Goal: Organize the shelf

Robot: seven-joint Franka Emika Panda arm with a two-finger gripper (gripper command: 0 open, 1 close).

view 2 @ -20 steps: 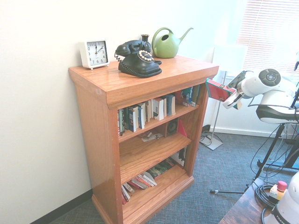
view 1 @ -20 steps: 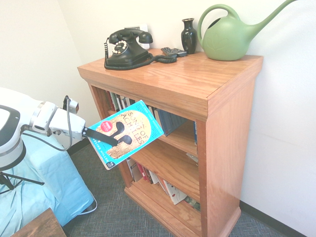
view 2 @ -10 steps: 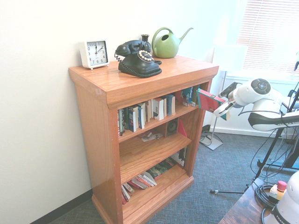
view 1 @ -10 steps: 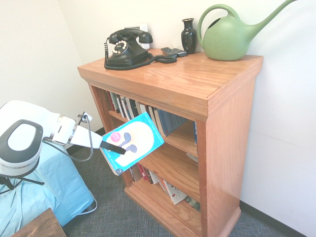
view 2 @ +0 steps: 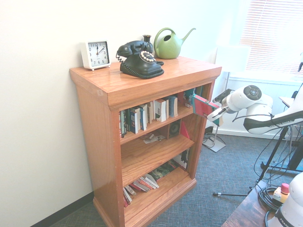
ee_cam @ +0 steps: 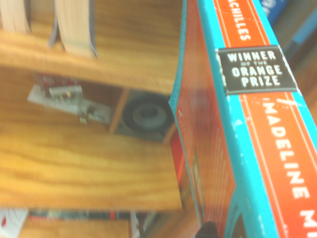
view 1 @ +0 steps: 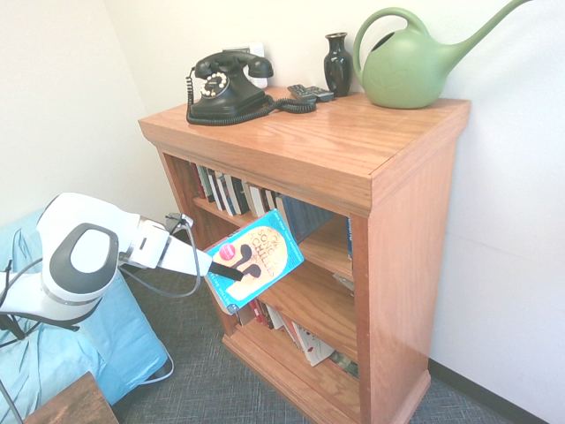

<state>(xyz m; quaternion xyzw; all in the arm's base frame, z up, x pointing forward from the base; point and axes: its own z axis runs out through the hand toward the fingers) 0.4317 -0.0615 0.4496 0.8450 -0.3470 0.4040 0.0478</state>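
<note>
One shelf, a reddish-brown wooden bookcase, stands against the wall directly ahead of the tool, with three inner boards under an overhanging flat top. The tool is clamped on one book with a teal cover and an orange spine, held tilted just in front of the bookcase's open face, level with the gap between the upper and middle boards; in the second exterior view the book sits at the front corner beside the side panel. The wrist view shows the spine close up, printed with "WINNER OF THE ORANGE PRIZE". Past the tool, the upper board carries a row of upright books that fills most of its width. The middle board, below and beyond the held book, holds one dark square box with a round centre and some loose flat papers. Further down, the bottom board holds books lying and leaning, too jumbled to count. Up on the flat top, above the tool, stand one black rotary telephone, one dark vase, one green watering can, one small dark remote-like item and one white square clock. A light blue cover lies below the arm.
</note>
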